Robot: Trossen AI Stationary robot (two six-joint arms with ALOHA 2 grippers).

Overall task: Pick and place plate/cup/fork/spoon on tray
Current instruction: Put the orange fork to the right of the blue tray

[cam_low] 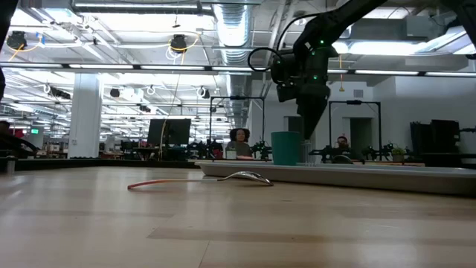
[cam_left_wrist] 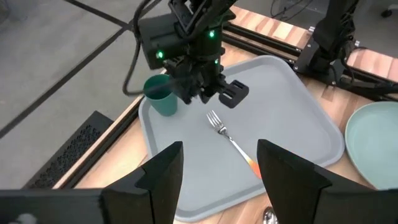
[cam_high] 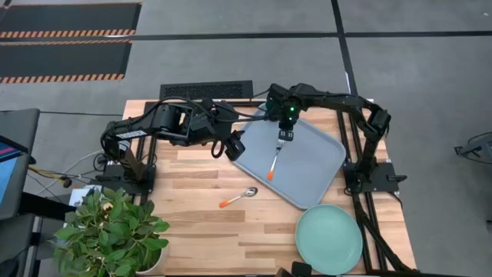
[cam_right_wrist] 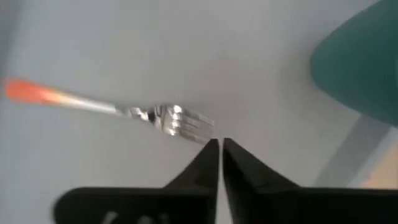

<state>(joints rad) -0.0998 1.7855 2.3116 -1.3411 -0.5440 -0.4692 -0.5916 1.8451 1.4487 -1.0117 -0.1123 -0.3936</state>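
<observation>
The fork (cam_high: 278,155) lies flat on the tray (cam_high: 315,165), tines toward the far edge and orange handle toward the near edge. The cup (cam_left_wrist: 160,94) stands upright in the tray's far left corner. The spoon (cam_high: 240,197) lies on the wooden table, near and left of the tray. The plate (cam_high: 329,238) rests on the table at the near right. My right gripper (cam_right_wrist: 221,146) hangs just above the fork's tines (cam_right_wrist: 186,124), pointing down. Its fingers are all but together, with nothing between them. My left gripper (cam_left_wrist: 221,171) hovers open and empty over the tray's left edge.
A potted plant (cam_high: 111,231) stands at the table's near left corner. A black grille (cam_high: 206,91) lies along the far edge. Black frame rails (cam_high: 361,192) run down the right side by the right arm's base. Bare wood lies between the spoon and the plate.
</observation>
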